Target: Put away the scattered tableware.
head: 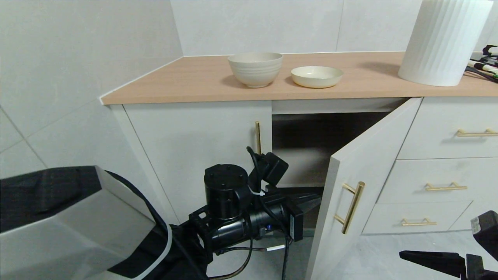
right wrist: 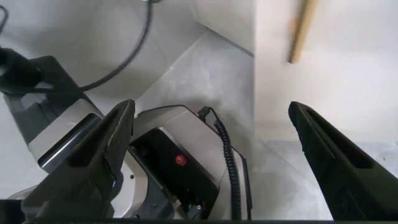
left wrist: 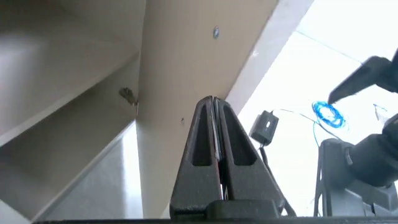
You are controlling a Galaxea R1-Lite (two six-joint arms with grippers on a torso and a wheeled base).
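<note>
One bowl [head: 255, 69] beside dish [head: 316, 76], left end effector [left wrist: 214, 106] pressed together, right end effector [right wrist: 211, 111] spread

Countertop extras
A ribbed white container [head: 443, 42] is standing on the wooden countertop [head: 186, 81], markers [head: 482, 66] lying just beside it, above brass-handled drawers [head: 439, 171].

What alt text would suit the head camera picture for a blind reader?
A cream bowl and a shallow cream dish sit side by side on a wooden countertop, above a white cabinet whose door stands open. The robot's black left arm points low toward the opening. A ribbed white container stands at right.
</note>
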